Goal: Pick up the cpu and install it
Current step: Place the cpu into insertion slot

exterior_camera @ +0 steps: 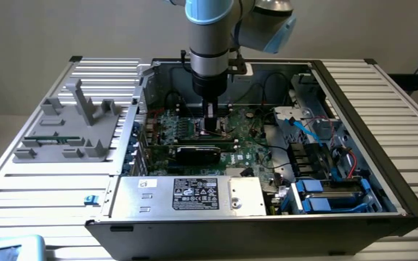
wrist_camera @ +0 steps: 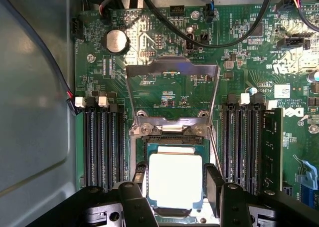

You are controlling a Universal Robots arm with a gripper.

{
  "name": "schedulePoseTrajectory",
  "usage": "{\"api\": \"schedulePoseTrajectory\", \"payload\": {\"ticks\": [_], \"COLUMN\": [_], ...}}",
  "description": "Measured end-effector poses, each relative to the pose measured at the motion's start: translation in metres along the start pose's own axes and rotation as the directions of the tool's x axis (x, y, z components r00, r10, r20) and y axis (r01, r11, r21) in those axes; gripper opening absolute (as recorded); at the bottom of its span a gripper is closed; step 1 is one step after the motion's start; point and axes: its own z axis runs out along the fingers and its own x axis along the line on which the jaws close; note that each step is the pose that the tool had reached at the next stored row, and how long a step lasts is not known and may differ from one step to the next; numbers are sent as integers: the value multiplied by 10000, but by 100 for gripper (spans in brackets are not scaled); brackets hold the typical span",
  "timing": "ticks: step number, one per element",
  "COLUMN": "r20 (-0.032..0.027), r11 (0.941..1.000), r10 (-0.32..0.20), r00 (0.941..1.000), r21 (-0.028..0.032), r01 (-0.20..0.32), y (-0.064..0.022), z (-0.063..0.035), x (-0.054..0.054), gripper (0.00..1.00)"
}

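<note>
Slatted bench (exterior_camera: 35, 190), computer case (exterior_camera: 231, 234) open: pincer (wrist_camera: 177, 172) clamped wide on the cpu (wrist_camera: 175, 183) by its edges, square over the socket (wrist_camera: 172, 141), bracket (wrist_camera: 172, 66) flipped clear for seating; silver box (exterior_camera: 187, 196) sat at six o'clock, exterior view.

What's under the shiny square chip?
The cpu lies in the dark socket frame on the green motherboard. The socket's middle beneath it is covered, so it cannot be seen.

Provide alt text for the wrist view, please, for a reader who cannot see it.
The gripper is down at the shiny silver cpu, which is at the open socket on a green motherboard. The socket's metal bracket is swung open, and dark memory slots flank it.
</note>
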Motion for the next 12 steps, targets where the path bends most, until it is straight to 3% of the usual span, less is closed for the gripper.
{"api": "schedulePoseTrajectory", "payload": {"ticks": [12], "r20": [1], "r11": [10000], "r10": [1], "r00": [10000], "r21": [1], "r01": [-1], "y": [1], "z": [21], "x": [-1], "gripper": [55]}}
